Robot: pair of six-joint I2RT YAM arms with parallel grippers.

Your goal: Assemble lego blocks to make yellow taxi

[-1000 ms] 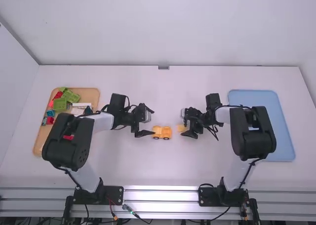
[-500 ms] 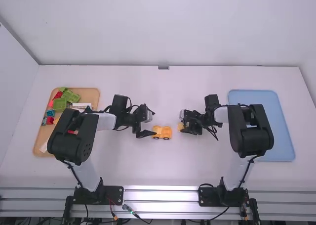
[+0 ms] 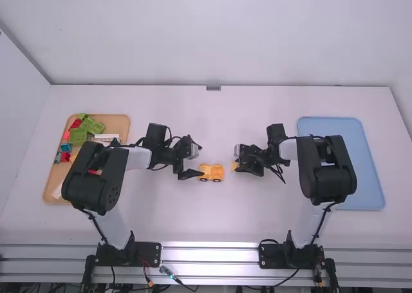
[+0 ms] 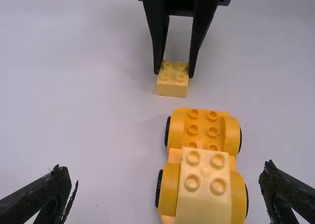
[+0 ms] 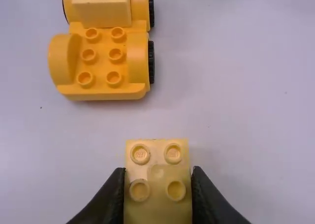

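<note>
a white table (image 3: pixel 212 219) stands before a plain white wall (image 3: pixel 212 35), with a silver metal rail (image 3: pixel 209 254) along the edge by the arm bases. over on the left there's a tan tray (image 3: pixel 118 122) holding green bricks (image 3: pixel 78 136), red bricks (image 3: pixel 76 123), a blue brick (image 3: pixel 65 147) and a long white brick (image 3: pixel 106 138). a blue tray (image 3: pixel 362 167) lies on the right, partly under the right arm.

the yellow wheeled base (image 3: pixel 211 172) sits upright on the table between the two grippers, near the middle. a pale yellow block (image 4: pixel 204 189) is stacked on its end nearer the left gripper (image 3: pixel 198 159); the other end has bare studs.

the left gripper's fingers are spread wide, gripping nothing, with that end of the base between them in its wrist view.

the right gripper (image 3: pixel 237 161) has its fingers closed on the sides of a small pale yellow brick (image 5: pixel 157 184), studs up, near the bare-studded end and apart from it. whether this brick touches the table, i can't tell.
</note>
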